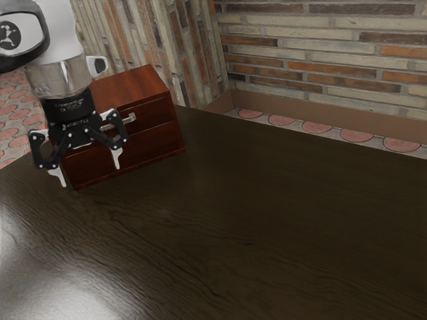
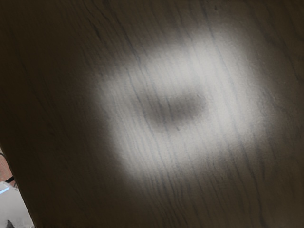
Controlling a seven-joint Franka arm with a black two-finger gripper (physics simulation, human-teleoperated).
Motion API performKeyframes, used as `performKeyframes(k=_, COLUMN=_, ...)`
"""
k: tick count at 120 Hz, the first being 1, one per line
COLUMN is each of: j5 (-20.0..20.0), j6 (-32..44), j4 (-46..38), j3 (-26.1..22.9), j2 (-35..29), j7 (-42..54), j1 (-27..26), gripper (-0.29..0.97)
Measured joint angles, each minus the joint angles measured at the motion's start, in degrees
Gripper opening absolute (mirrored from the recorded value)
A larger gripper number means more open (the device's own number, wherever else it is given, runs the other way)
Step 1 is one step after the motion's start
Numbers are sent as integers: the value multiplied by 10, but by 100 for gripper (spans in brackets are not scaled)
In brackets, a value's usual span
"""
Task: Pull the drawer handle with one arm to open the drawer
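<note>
Exterior view, fingers [image 1: 117,157] spread before drawer handle [image 1: 131,119], arm lettering [image 1: 67,125] unreadable

no words, numbers or brand names can be read anywhere. a thin line of pale lettering [image 1: 67,125] runs across the black body just above the hand [image 1: 88,170], too small to make out. a white emblem [image 1: 9,32] sits on a black round cap of the arm [image 1: 60,27]; its shape cannot be read as letters.
</note>
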Motion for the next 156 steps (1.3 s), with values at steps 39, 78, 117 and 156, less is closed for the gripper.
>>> performKeyframes(k=39, j5=45, j6=41, j4=-11, j3=-7, j2=-21, j7=-138, j1=-50, gripper=68)
performKeyframes(k=78, j5=121, j6=171, j4=-13, j3=-11, j2=55, j7=144, j1=7, gripper=68)
performKeyframes(k=117, j5=139, j6=281, j4=-7, j3=-8, j2=101, j7=387, j1=45, gripper=68)
performKeyframes(k=156, j5=139, j6=317, j4=43, j3=-130, j2=161, j7=541, j1=210, gripper=68)
